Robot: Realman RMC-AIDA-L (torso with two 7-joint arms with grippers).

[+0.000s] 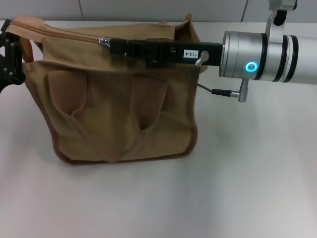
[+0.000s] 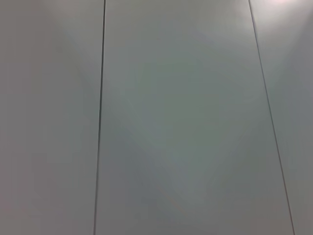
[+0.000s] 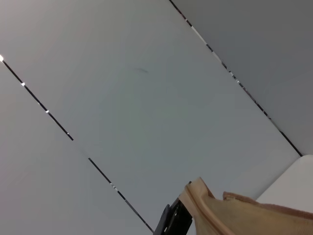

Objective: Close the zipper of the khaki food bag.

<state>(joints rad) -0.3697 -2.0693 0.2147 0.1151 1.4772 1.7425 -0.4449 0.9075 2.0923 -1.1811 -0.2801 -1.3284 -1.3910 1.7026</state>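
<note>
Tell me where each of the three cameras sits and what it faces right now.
Head: on the robot's head, looking down at the khaki food bag on the table; right gripper at the zipper pull, left gripper at the bag's end.
Left wrist: faces only wall panels; no body visible.
Right wrist: wall panels, the bag's edge, a black gripper part.
Shared: head and right wrist both show the bag.

Head view: looks forward and down from above onto the white table [image 1: 237, 188], taking in the whole khaki food bag [image 1: 119, 114]. Left wrist view: faces a pale panelled wall [image 2: 176, 117] only. Right wrist view: angled upward from close beside the bag's top edge toward the same kind of wall; it shares the bag's upper rim and part of the table with the head view.
</note>
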